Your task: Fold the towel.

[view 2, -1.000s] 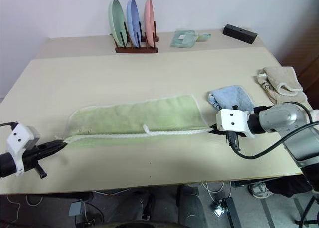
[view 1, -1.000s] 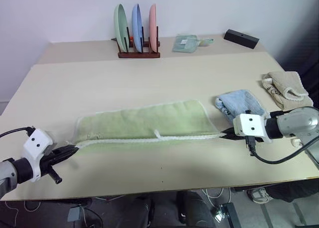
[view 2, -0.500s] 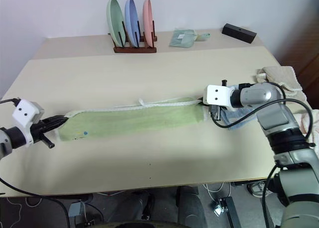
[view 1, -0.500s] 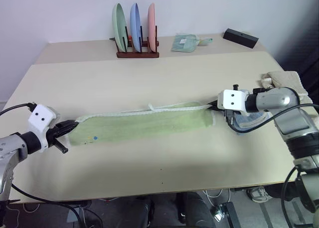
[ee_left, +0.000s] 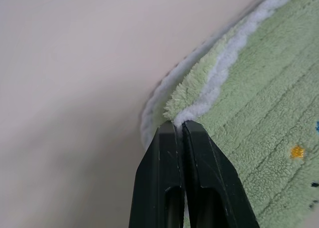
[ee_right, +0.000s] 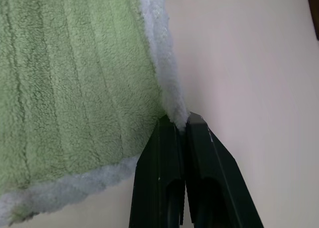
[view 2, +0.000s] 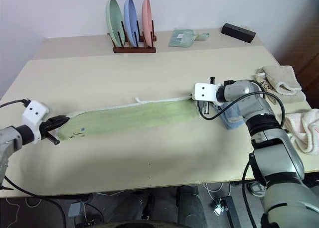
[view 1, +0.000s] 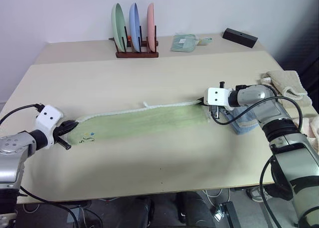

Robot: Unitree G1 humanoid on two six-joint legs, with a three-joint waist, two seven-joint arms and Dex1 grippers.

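Observation:
The towel (view 1: 142, 120) is light green with white edging and lies as a long, narrow strip doubled lengthwise across the middle of the table. My left gripper (view 1: 73, 124) is shut on its left corner; in the left wrist view the black fingertips (ee_left: 171, 131) pinch the white edging. At the strip's far right corner my right gripper (view 1: 203, 102) is shut on the towel, its fingertips (ee_right: 172, 124) clamping the white border (ee_right: 167, 83). Both gripped corners sit low, at the table surface.
A blue cloth (view 1: 245, 122) lies under my right forearm. A beige towel (view 1: 285, 83) and a whitish one (view 2: 305, 129) are at the right edge. At the back stand a rack of three plates (view 1: 134, 26), a small green dustpan (view 1: 184, 41) and a black box (view 1: 240, 37).
Both grippers carried the towel's near edge away from me and over the far edge, doubling it lengthwise. The towel went from a wide sheet to a narrow strip.

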